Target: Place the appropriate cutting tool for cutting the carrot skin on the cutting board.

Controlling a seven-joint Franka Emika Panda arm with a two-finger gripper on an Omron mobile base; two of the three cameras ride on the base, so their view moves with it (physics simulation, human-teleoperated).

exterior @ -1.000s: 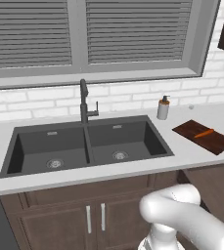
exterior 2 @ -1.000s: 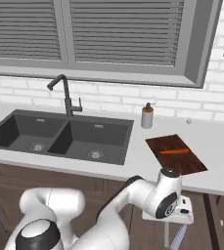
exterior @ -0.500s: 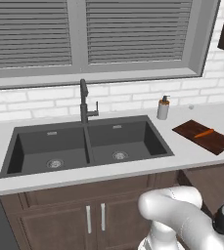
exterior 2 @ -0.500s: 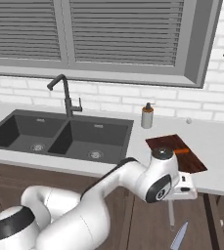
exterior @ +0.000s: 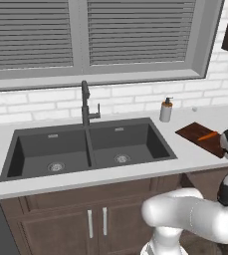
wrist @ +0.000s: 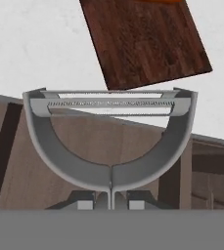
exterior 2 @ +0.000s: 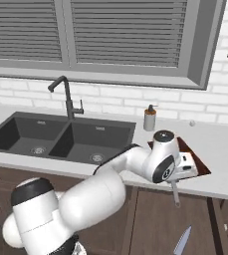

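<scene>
Gripper: the gripper (wrist: 110, 197) is clamped on the stem of a grey Y-shaped peeler (wrist: 111, 139); in the hand view the finger tips press in on the stem from both sides.
Peeler: its curved fork and serrated blade bar stand out in front of the hand, over the counter's front edge, just short of the cutting board's near corner. In the right base view the peeler (exterior 2: 175, 193) hangs below the hand, in front of the cabinet.
Cutting board: the dark reddish-brown cutting board (exterior: 201, 138) lies flat on the white counter (exterior: 75, 182), to the right of the sink; in the right base view the cutting board (exterior 2: 202, 167) is partly hidden behind the robot's wrist.
Carrot: the orange carrot (exterior: 207, 135) lies on the board.
Sink: a dark double sink (exterior: 88, 148) with a black faucet (exterior: 86, 103) behind it.
Soap dispenser: a soap dispenser (exterior 2: 149, 118) stands near the wall between sink and board.
Knife: a knife (exterior 2: 182, 241) is seen low down in front of the cabinets, blade pointing up.
</scene>
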